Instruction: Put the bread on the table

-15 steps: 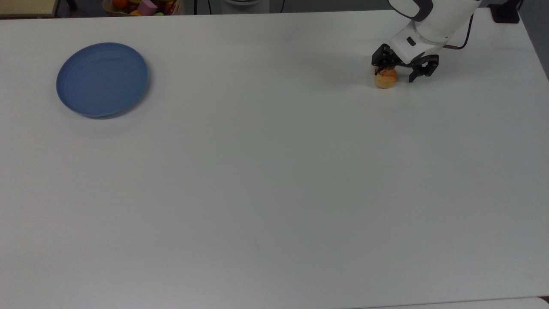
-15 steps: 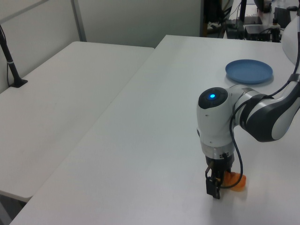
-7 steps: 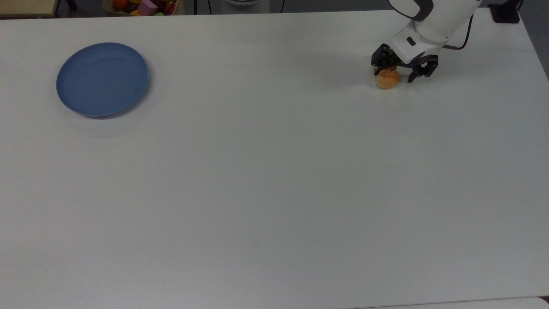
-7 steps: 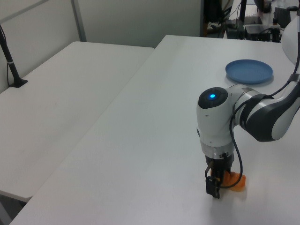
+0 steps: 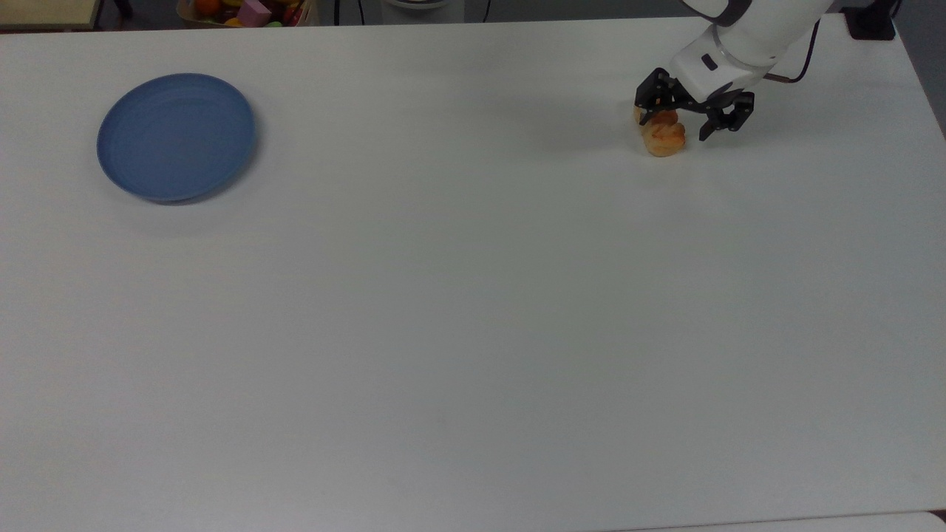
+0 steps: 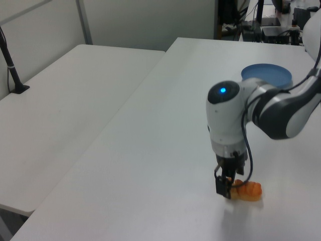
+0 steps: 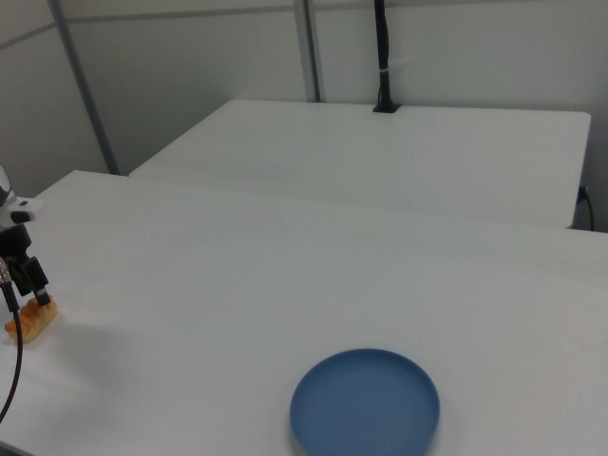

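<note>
A second large white matte tabletop stands beside the work surface, on the left view's left and at the far side in the right view. A slim black pole on a small black base rises from it; in the right view the same pole stands at its far edge. Pale grey partition walls with grey metal uprights close the room behind. In the top view's far left corner sits a box of colourful toy blocks. Dark cluttered equipment fills the left view's far right.
</note>
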